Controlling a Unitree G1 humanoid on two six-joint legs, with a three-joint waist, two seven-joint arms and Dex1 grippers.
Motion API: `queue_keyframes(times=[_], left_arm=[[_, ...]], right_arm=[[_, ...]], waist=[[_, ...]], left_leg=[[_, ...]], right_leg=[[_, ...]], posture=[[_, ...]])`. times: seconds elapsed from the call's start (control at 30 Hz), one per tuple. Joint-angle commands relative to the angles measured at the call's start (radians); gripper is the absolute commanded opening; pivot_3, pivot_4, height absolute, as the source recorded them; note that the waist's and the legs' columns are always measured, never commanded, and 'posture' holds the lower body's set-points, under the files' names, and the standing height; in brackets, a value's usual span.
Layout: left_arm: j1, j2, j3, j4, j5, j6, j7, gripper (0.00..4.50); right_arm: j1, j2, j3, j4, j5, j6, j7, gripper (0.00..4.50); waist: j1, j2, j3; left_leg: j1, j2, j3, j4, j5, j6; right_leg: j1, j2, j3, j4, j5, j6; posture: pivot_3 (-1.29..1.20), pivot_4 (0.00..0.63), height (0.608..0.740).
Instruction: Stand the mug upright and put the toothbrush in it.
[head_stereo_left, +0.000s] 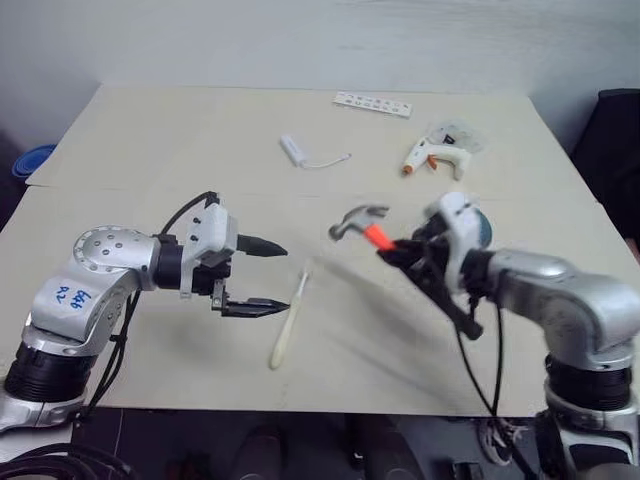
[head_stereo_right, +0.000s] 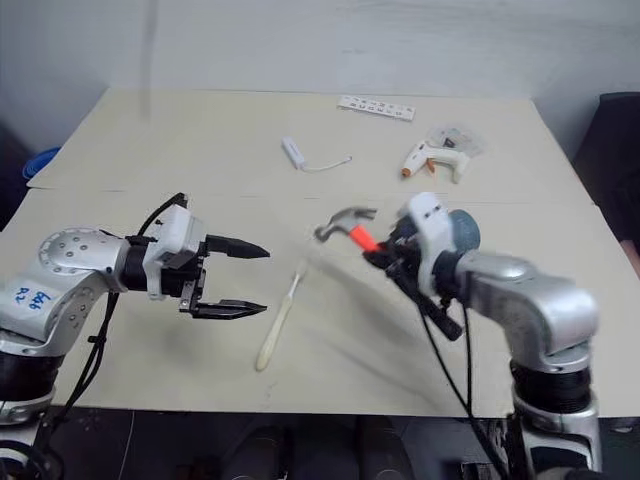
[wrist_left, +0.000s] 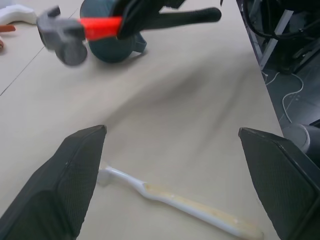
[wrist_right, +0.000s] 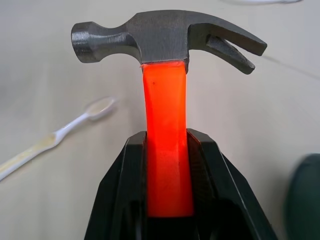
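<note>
The right hand (head_stereo_left: 392, 247) grips the hammer (wrist_right: 167, 90) tight, up off the table (head_stereo_left: 150, 130). It should set it down away from the mug (wrist_left: 112, 47), which lies behind it right of the table's middle. The left hand (head_stereo_left: 262, 277) is wide open beside the toothbrush (head_stereo_left: 289, 322), near the front edge. One hammer, one mug, one toothbrush.

A pale beige surface (head_stereo_left: 150, 130) carried the things, with a seam running across it from side to side. The toothbrush (head_stereo_left: 289, 322) lay flat near the front edge, head pointing away. Towards the back lay a small white stick with a thin cord (head_stereo_left: 300, 151), a white strip with small marks (head_stereo_left: 372, 103) near the far edge, and a white glue gun (head_stereo_left: 436, 156) with an orange tip. The mug (head_stereo_right: 461, 229) sat at the right, mostly hidden.
</note>
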Motion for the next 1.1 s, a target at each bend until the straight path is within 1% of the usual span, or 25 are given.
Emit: queue_keyframes(times=[0.03, 0.2, 0.3, 0.4, 0.43, 0.5, 0.6, 0.67, 0.83, 0.9, 1.0, 1.07, 1.1], left_arm=[[-0.035, -0.018, -0.012, 0.026, 0.017, -0.034, -0.021, 4.50], [-0.072, -0.070, -0.027, 0.059, 0.043, -0.070, -0.012, 4.50], [-0.091, -0.092, -0.012, 0.049, 0.012, -0.039, -0.006, 4.50], [-0.110, -0.114, -0.006, 0.036, -0.007, -0.018, 0.001, 4.50], [-0.115, -0.124, -0.007, 0.026, -0.016, -0.010, 0.006, 4.50], [-0.118, -0.140, -0.014, 0.007, -0.022, -0.004, 0.013, 4.50], [-0.119, -0.150, -0.017, -0.010, -0.018, 0.005, 0.021, 4.50], [-0.120, -0.154, -0.014, -0.014, -0.019, 0.012, 0.027, 4.50], [-0.116, -0.150, -0.013, -0.019, -0.016, 0.016, 0.027, 4.50], [-0.118, -0.151, -0.014, -0.020, -0.016, 0.018, 0.030, 4.50], [-0.122, -0.153, -0.016, -0.022, -0.016, 0.020, 0.033, 4.50], [-0.124, -0.152, -0.016, -0.023, -0.016, 0.022, 0.032, 4.50], [-0.124, -0.151, -0.015, -0.023, -0.016, 0.022, 0.031, 4.50]], right_arm=[[-0.030, -0.099, -0.128, 0.014, -0.022, 0.008, -0.023, 0.72], [0.037, -0.241, -0.230, 0.161, -0.095, -0.078, -0.015, 0.72], [0.122, -0.277, -0.263, 0.245, -0.141, -0.158, -0.011, 0.72], [0.208, -0.238, -0.290, 0.318, -0.175, -0.267, -0.020, 0.72], [0.240, -0.205, -0.302, 0.342, -0.195, -0.343, -0.033, 0.72], [0.282, -0.126, -0.326, 0.393, -0.232, -0.432, -0.098, 0.72], [0.321, -0.058, -0.350, 0.439, -0.260, -0.547, -0.135, 0.72], [0.317, -0.031, -0.383, 0.506, -0.271, -0.615, -0.173, 0.72], [0.308, -0.038, -0.406, 0.703, -0.310, -0.780, -0.213, 0.72], [0.285, -0.048, -0.434, 0.798, -0.312, -0.826, -0.242, 0.72], [0.265, -0.068, -0.449, 0.901, -0.301, -0.859, -0.234, 0.72], [0.272, -0.075, -0.420, 0.912, -0.301, -0.853, -0.201, 1.47], [0.276, -0.077, -0.406, 0.909, -0.301, -0.852, -0.187, 1.67]], waist=[[0.002, 0.000, 0.000], [0.001, 0.000, 0.000], [-0.001, 0.000, 0.000], [-0.005, 0.000, 0.000], [-0.006, 0.000, 0.000], [-0.008, 0.000, 0.000], [-0.007, 0.003, 0.001], [-0.008, 0.006, 0.002], [-0.006, 0.009, 0.002], [-0.007, 0.009, 0.002], [-0.007, 0.009, 0.002], [-0.007, 0.009, 0.002], [-0.007, 0.009, 0.002]], left_leg=[[0.000, 0.000, 0.001, 0.000, 0.000, 0.000], [0.000, 0.000, 0.004, -0.001, 0.000, 0.000], [-0.001, 0.000, 0.004, -0.001, 0.000, 0.000], [0.000, 0.000, 0.006, -0.001, 0.000, 0.000], [0.000, 0.000, 0.006, -0.001, 0.000, 0.000], [0.001, 0.001, 0.007, -0.001, 0.000, 0.001], [0.002, 0.000, 0.009, 0.000, 0.001, 0.001], [0.003, 0.000, 0.011, 0.000, 0.001, 0.001], [0.003, -0.001, 0.012, 0.000, 0.001, 0.001], [0.003, -0.001, 0.013, 0.000, 0.001, 0.001], [0.003, -0.001, 0.013, 0.000, 0.001, 0.001], [0.003, -0.001, 0.014, 0.000, 0.001, 0.001], [0.003, -0.001, 0.014, 0.000, 0.001, 0.001]], right_leg=[[0.000, 0.000, 0.000, -0.001, 0.000, 0.000], [0.000, 0.000, 0.000, -0.002, 0.000, 0.000], [0.000, 0.000, 0.001, -0.002, 0.000, 0.000], [0.000, 0.000, 0.002, -0.002, 0.000, 0.001], [0.000, 0.000, 0.002, -0.002, 0.000, 0.001], [0.001, 0.001, 0.004, -0.001, 0.001, 0.001], [0.000, 0.002, 0.007, 0.001, 0.001, 0.002], [0.000, 0.002, 0.009, 0.001, 0.001, 0.002], [0.000, 0.002, 0.011, 0.001, 0.002, 0.004], [0.000, 0.002, 0.012, 0.000, 0.002, 0.004], [0.000, 0.003, 0.012, 0.000, 0.002, 0.004], [0.000, 0.003, 0.013, -0.001, 0.003, 0.005], [0.000, 0.003, 0.013, -0.001, 0.003, 0.005]], posture=[[0.00, 0.150, 0.740], [0.00, 0.150, 0.740], [0.00, 0.150, 0.740], [0.00, 0.150, 0.740], [0.00, 0.150, 0.740], [0.00, 0.150, 0.740], [0.00, 0.150, 0.740], [0.00, 0.150, 0.740], [0.00, 0.150, 0.740], [0.00, 0.150, 0.740], [0.00, 0.150, 0.740], [0.00, 0.150, 0.740], [0.00, 0.150, 0.740]])
